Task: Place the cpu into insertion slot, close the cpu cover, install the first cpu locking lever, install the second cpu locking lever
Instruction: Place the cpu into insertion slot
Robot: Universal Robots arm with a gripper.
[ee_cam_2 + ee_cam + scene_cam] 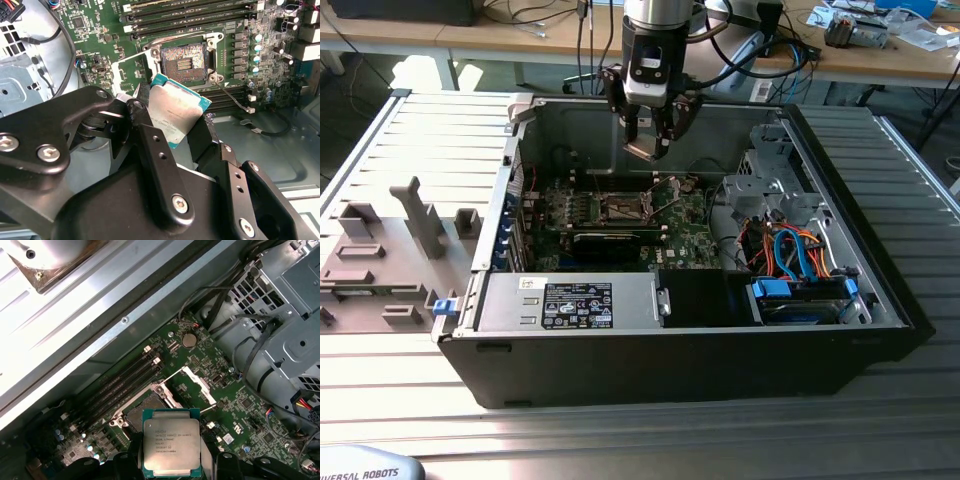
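My gripper [648,148] hangs over the open computer case [880,290], shut on the cpu [642,150]. In both wrist views the cpu [177,112] [171,449] is a flat silver-topped square with a green edge, pinched between the black fingers [150,145] and held tilted above the board. The insertion slot [184,61] [142,412] [623,208] lies open below it, its contact field bare. The cpu cover [199,384] stands swung up beside the slot. A thin locking lever [232,95] sticks out at the slot's side.
A labelled grey power supply box [570,303] fills the case's near side. A drive cage with blue and orange cables [800,270] sits at the exterior view's right. Memory slots [190,15] flank the socket. Grey fixtures [380,260] stand on the table outside.
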